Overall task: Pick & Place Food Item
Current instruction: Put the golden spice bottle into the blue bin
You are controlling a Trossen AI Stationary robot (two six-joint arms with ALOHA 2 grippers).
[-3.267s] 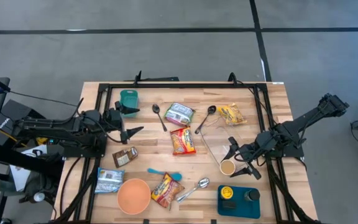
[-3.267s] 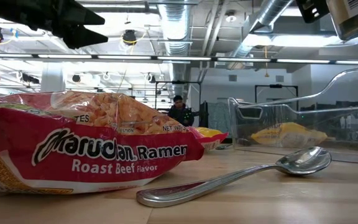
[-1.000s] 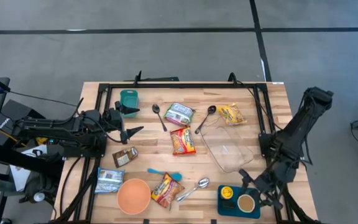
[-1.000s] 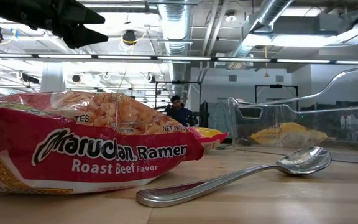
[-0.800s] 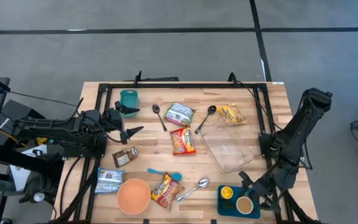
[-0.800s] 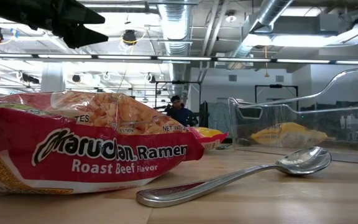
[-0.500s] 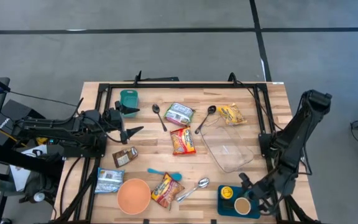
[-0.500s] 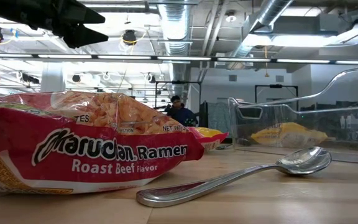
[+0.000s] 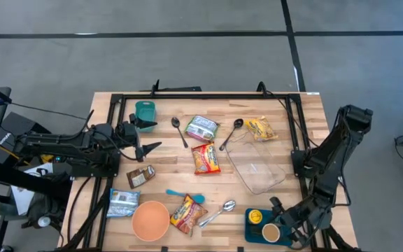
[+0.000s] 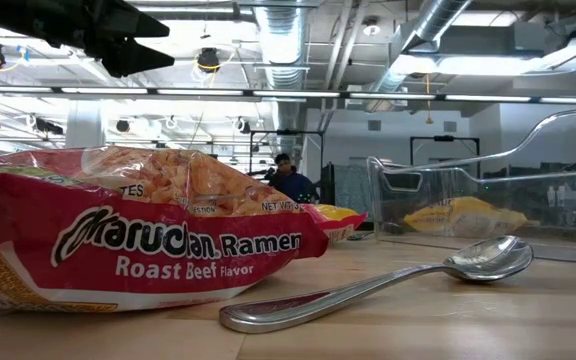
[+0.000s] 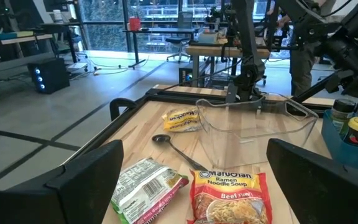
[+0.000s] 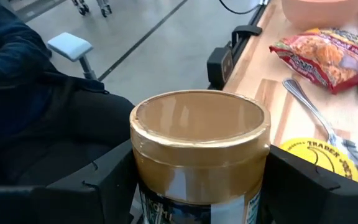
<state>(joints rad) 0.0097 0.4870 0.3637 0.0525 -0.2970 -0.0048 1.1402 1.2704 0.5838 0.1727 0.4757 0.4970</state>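
A jar with a tan lid (image 12: 199, 146) sits between the fingers of my right gripper (image 9: 276, 229) at the table's near right corner. In the high view the jar (image 9: 271, 232) is over the blue tray (image 9: 251, 234), beside a yellow-lidded jar (image 9: 256, 217) that stands in the tray. Whether its base touches the tray is hidden. My left gripper (image 9: 152, 135) waits open at the table's left side, level, with nothing between its fingers. My right gripper pinches the jar by its two opposite sides (image 12: 143, 186) just below the lid, between the two fingers (image 12: 107, 183). The fingers come slanting down from the table's right side. The jar stands upright with its lid up; its base is hidden by the jar itself.
A clear plastic container (image 9: 257, 168) stands just beyond the tray. Ramen packs (image 9: 206, 158), snack bags (image 9: 186, 213), spoons (image 9: 219, 212), an orange bowl (image 9: 150, 220) and a teal cup (image 9: 144, 112) lie spread over the middle and left of the table.
My right gripper has carried the jar downward and a little toward the table's near edge and right, over the blue tray, tipping and rolling slightly as it went. The jar has stayed upright in the hold.
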